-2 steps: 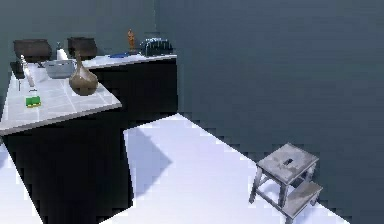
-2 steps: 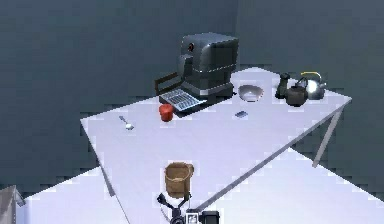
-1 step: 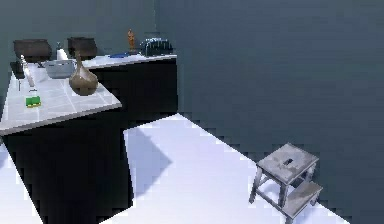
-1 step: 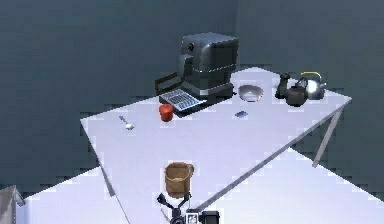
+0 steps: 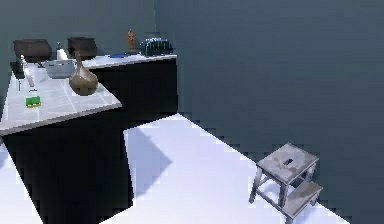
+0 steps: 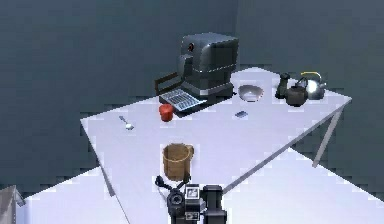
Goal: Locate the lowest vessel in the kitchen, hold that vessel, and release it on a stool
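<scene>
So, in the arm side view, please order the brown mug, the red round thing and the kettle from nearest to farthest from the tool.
1. brown mug, near edge of the table, by the tool.
2. red round thing, mid-table, leftward.
3. kettle, far right end.

The round brown long-necked vase [image 5: 84, 80] looks glossy on a pale matt countertop [image 5: 58, 112]. The grey step stool [image 5: 288, 172] shows rough weathered wood. The silver rounded kettle [image 6: 302, 88] gleams like polished metal on the smooth white tabletop [image 6: 280, 125]
</scene>
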